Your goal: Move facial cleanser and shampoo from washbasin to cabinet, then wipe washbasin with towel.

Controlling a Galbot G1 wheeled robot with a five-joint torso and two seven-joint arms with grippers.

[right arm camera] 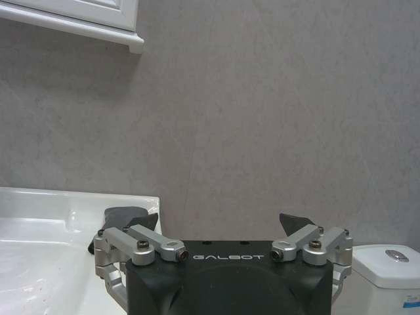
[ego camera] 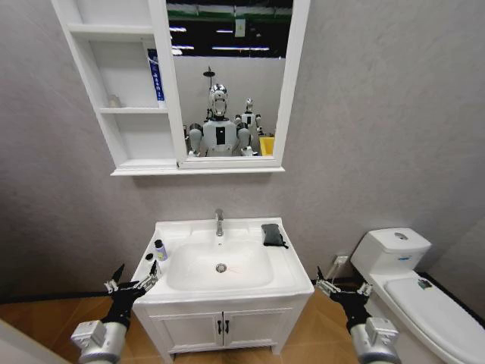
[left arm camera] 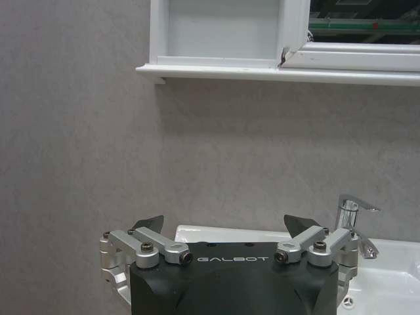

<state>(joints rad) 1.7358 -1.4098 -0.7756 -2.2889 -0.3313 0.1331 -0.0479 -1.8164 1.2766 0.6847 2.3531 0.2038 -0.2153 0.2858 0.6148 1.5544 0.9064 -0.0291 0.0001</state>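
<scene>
- Nearest to the head camera, both arms hang low in front of the vanity: the left gripper [ego camera: 135,286] at about 8 o'clock from the drain, level with the washbasin's [ego camera: 288,277] front-left corner, and the right gripper [ego camera: 339,289] at about 4 o'clock, off the front-right corner. Each has its fingers spread wide and holds nothing.
- On the left rim, at about 9 o'clock from the drain, stands a small bottle [ego camera: 160,249] with a dark cap; something small and dark lies just in front of it, too small to identify. Whether this bottle is the cleanser or the shampoo I cannot tell.
- At about 2 o'clock from the drain the towel [ego camera: 273,234] lies on the back-right rim.
- High up at 11 o'clock hangs the cabinet [ego camera: 114,72]; a blue package [ego camera: 154,74] leans in its middle compartment.
- Likely risks: the bottle is narrow and sits near the rim's edge, so a glancing approach could tip it into the bowl or onto the floor. The lift to the shelves is long, and a shelf edge could catch the bottle.
- Readable writing: "GALBOT" on both wrist housings. The blue package's lettering is illegible.
</scene>
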